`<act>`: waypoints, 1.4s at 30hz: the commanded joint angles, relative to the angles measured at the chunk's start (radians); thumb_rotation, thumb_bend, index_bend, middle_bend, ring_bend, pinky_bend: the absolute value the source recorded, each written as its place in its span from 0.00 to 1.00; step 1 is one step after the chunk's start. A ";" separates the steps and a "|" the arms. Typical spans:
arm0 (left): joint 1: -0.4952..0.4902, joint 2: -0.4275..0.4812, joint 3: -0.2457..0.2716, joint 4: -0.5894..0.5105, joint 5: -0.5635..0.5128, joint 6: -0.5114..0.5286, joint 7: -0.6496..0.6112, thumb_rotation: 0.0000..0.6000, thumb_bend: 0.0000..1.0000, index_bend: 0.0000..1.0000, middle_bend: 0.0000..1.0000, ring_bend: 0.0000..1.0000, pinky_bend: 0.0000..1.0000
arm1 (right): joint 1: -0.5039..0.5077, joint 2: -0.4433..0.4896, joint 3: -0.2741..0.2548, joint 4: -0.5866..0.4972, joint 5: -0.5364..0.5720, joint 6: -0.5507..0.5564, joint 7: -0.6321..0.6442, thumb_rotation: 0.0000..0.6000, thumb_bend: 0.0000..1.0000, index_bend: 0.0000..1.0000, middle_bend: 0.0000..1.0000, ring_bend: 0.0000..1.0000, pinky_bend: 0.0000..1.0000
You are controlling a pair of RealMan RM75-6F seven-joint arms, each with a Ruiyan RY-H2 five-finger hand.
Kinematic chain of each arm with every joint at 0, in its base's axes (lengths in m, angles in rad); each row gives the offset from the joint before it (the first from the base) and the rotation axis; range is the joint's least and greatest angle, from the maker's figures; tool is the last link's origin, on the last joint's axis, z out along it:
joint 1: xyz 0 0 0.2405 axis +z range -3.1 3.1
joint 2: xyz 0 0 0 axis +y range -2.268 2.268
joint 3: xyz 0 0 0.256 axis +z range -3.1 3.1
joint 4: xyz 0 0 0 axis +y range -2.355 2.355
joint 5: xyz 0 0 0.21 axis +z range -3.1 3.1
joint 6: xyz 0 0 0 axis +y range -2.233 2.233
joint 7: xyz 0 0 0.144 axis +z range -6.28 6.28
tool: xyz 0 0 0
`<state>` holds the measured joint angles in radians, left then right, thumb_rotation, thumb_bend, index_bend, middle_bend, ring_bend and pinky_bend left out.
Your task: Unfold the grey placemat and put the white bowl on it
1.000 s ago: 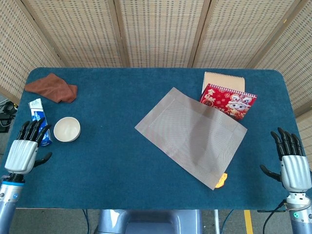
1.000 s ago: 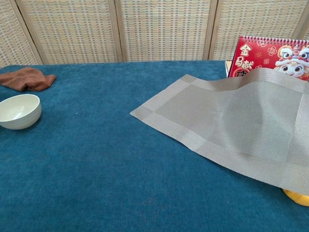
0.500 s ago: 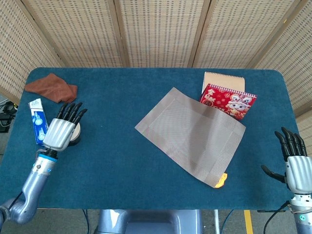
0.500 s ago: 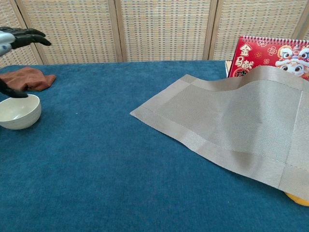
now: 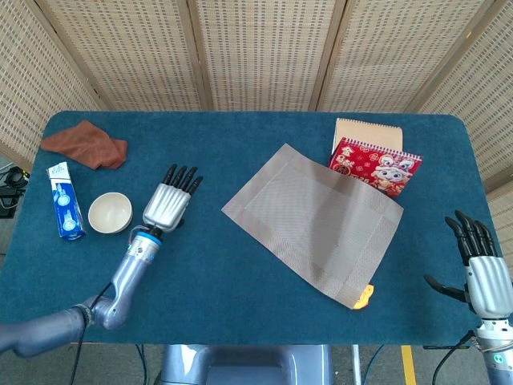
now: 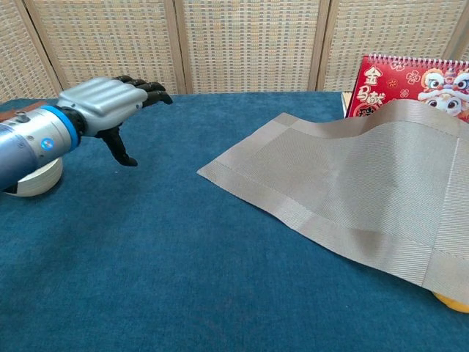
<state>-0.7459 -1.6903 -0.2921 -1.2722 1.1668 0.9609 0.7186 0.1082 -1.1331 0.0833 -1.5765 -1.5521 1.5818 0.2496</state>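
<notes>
- Lying unfolded right of the tabletop's centre, the grey placemat (image 5: 316,216) leans its far right edge on a red calendar (image 5: 375,165) — near corner over something orange (image 5: 364,297).
- Left hand (image 5: 167,206), fingers spread, holds nothing, just right of the white bowl (image 5: 110,212).
- Right hand (image 5: 486,275) spread and unladen off the near right corner.
- Brown cloth (image 5: 85,144), far left corner.
- Blue packet (image 5: 64,212) at the left edge — beside the bowl.

- Deep teal-blue carpeted counter (image 5: 240,281).
- Flat grey woven placemat (image 5: 314,220), with a paler grey border band around a darker centre.
- Small round cream-white bowl (image 5: 109,212), plain.
- Crumpled rust-brown cloth (image 5: 85,144).
- Slim blue and white box (image 5: 64,201).
- Bright red desk calendar (image 5: 375,165) with gold characters and cartoon lion faces; a tan notebook (image 5: 366,131) lies behind it.
- Small orange object (image 5: 364,297) peeking from under the mat's corner.
- Left hand (image 5: 168,204): silver back, black fingers, blue wrist band.
- Right hand (image 5: 482,269): silver and black.
- Beige woven-lattice screen panels (image 5: 256,48) with tan frames.
</notes>
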 commanded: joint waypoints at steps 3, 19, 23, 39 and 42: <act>-0.080 -0.112 -0.015 0.123 -0.079 -0.024 0.065 1.00 0.05 0.10 0.00 0.00 0.00 | 0.002 0.009 0.004 0.000 0.003 -0.011 0.036 1.00 0.16 0.10 0.00 0.00 0.00; -0.226 -0.290 -0.035 0.363 -0.166 -0.076 0.092 1.00 0.06 0.10 0.00 0.00 0.00 | 0.003 0.037 0.026 0.005 0.025 -0.026 0.125 1.00 0.16 0.12 0.00 0.00 0.00; -0.249 -0.325 -0.033 0.418 -0.173 -0.088 0.086 1.00 0.05 0.10 0.00 0.00 0.00 | 0.003 0.038 0.028 0.007 0.030 -0.034 0.135 1.00 0.16 0.12 0.00 0.00 0.00; -0.334 -0.433 -0.051 0.605 -0.171 -0.126 0.037 1.00 0.11 0.12 0.00 0.00 0.00 | 0.002 0.045 0.038 0.011 0.032 -0.032 0.172 1.00 0.16 0.13 0.00 0.00 0.00; -0.346 -0.453 -0.047 0.636 -0.165 -0.135 0.025 1.00 0.11 0.12 0.00 0.00 0.00 | 0.002 0.045 0.039 0.011 0.031 -0.033 0.174 1.00 0.16 0.13 0.00 0.00 0.00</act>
<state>-1.0850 -2.1337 -0.3410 -0.6471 0.9983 0.8309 0.7505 0.1098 -1.0885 0.1221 -1.5651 -1.5209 1.5487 0.4230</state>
